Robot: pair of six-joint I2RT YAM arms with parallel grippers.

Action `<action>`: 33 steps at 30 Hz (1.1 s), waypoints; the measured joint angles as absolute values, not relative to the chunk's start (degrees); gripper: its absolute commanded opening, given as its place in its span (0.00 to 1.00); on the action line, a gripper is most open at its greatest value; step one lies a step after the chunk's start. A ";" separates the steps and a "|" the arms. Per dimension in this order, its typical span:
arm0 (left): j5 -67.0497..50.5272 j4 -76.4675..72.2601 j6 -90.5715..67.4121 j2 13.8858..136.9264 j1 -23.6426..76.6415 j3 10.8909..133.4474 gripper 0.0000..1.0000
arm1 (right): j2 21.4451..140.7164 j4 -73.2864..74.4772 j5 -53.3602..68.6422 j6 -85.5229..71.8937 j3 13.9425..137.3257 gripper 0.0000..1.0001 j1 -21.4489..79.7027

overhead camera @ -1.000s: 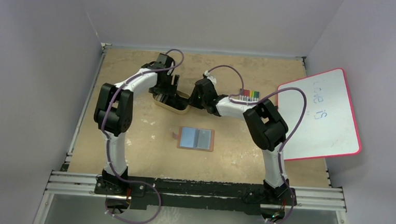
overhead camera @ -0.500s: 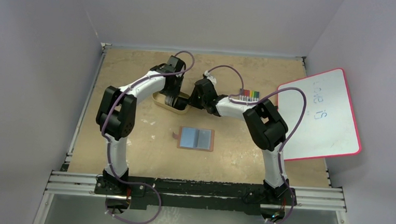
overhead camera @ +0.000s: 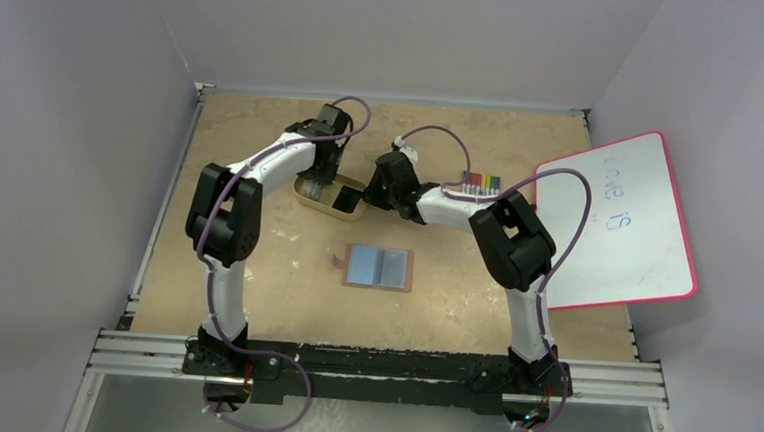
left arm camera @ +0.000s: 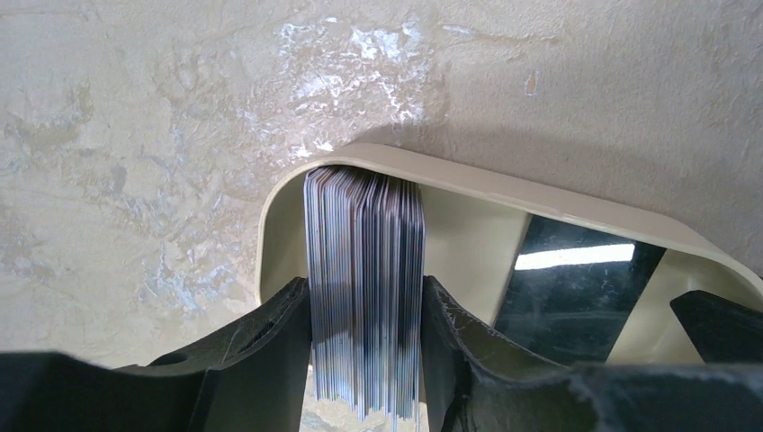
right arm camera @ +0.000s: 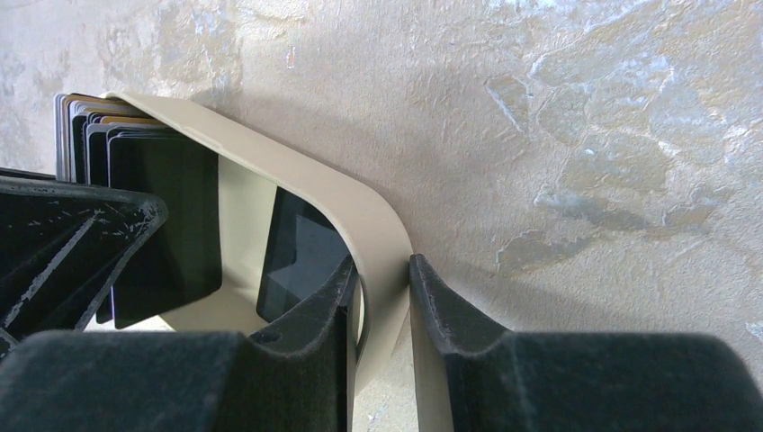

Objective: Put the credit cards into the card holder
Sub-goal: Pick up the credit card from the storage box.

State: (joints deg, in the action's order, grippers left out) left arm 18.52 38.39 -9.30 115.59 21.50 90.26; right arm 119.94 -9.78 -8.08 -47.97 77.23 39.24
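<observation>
Now, left gripper (left arm camera: 366,308): I see it clamped on a thick stack of credit cards (left arm camera: 364,238); one finger presses each face of the stack
Credit cards: standing on edge at one rounded end of the tan tray (left arm camera: 558,209)
Single dark card (left arm camera: 576,283): inside the tray beside the stack, apart from it; I cannot tell whether it lies flat or leans
Right gripper (right arm camera: 382,286): closed on the tray's curved wall; one finger inside, one outside
Card holder (overhead camera: 380,268): open, blue-grey inside up, on the desk (overhead camera: 283,290); nearer the arm bases, well apart from the tray
</observation>
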 measured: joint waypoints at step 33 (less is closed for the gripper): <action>24.99 41.36 -6.31 116.05 21.65 92.71 0.48 | 120.16 -10.72 -7.88 -47.92 77.23 0.22 39.75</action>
